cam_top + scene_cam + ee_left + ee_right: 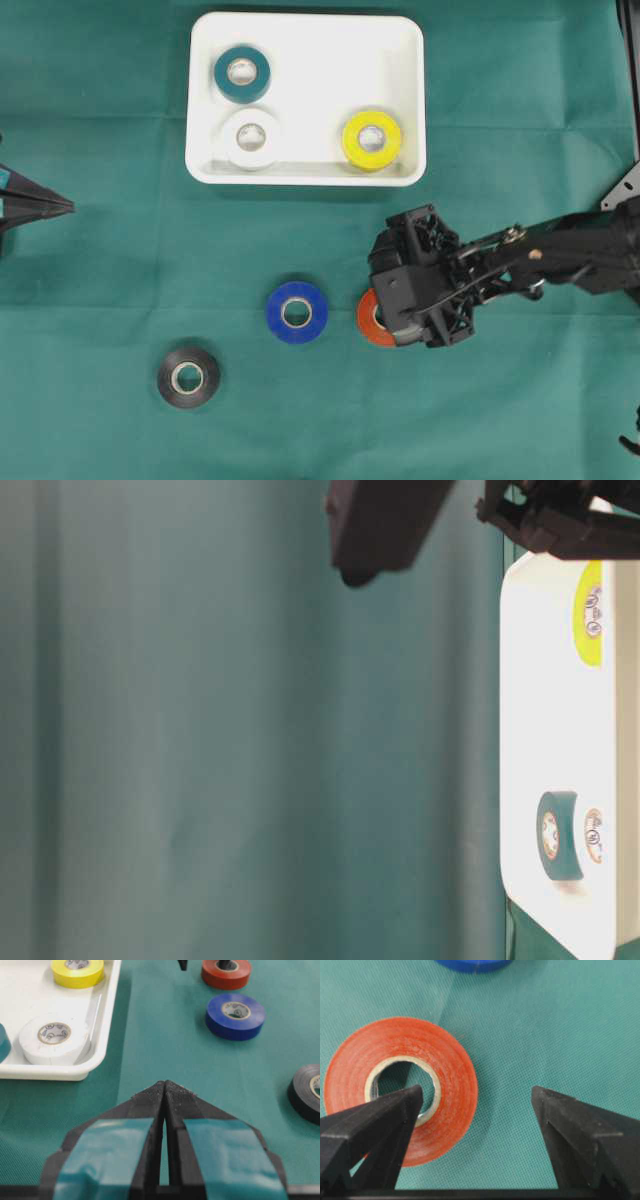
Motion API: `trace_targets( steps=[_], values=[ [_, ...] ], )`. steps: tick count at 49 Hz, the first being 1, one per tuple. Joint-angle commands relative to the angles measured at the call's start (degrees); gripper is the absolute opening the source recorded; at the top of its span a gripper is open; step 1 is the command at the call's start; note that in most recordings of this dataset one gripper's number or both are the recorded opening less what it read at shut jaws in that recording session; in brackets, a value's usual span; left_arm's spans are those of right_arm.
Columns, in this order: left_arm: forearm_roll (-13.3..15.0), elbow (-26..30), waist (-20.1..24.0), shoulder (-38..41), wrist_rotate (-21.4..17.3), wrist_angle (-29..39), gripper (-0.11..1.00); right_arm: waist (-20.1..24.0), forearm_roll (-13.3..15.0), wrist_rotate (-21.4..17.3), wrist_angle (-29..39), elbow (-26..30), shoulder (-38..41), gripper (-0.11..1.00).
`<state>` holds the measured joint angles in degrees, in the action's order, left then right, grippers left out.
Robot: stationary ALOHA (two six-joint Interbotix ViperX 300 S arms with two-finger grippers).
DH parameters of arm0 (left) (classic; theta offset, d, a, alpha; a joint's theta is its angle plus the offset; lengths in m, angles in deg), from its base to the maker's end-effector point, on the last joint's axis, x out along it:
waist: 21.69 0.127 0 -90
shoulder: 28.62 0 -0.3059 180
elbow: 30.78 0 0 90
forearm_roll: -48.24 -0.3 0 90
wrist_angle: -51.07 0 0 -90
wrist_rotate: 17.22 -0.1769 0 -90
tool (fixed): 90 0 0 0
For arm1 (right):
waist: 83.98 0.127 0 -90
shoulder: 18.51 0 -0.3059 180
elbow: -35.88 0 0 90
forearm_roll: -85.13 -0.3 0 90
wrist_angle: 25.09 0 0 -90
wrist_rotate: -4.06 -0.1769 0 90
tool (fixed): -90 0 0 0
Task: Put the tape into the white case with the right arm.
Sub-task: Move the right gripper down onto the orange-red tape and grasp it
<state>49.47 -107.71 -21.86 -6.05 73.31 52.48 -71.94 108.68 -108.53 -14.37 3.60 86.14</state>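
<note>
Red tape roll (400, 1090) lies flat, pale core; right hand (477, 1105) released, straddling it.

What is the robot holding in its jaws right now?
Nothing yet. The right gripper is open, with one jaw over the hole of the red tape and the other outside. The left gripper is shut and empty.

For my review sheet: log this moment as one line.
right gripper: open, over red tape, one finger in its hole | left gripper: shut, idle | white case: teal, white, yellow rolls inside
</note>
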Motion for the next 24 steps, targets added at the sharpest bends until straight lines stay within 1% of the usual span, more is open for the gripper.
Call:
trace_targets(
  steps=[1, 7, 24],
  values=[
    [0.09, 0.70, -0.09, 0.44, 0.00, -0.62, 0.00, 0.70, 0.18, 0.00, 2.72, 2.46, 0.09, 0.67],
    [0.09, 0.70, -0.09, 0.44, 0.00, -0.62, 0.00, 0.88, 0.09, -0.09, 4.22, 3.60, 0.88, 0.67],
    [0.09, 0.62, -0.09, 0.44, 0.00, -0.62, 0.00, 0.97, 0.09, -0.35, 4.04, 3.78, 2.20, 0.66]
  ],
)
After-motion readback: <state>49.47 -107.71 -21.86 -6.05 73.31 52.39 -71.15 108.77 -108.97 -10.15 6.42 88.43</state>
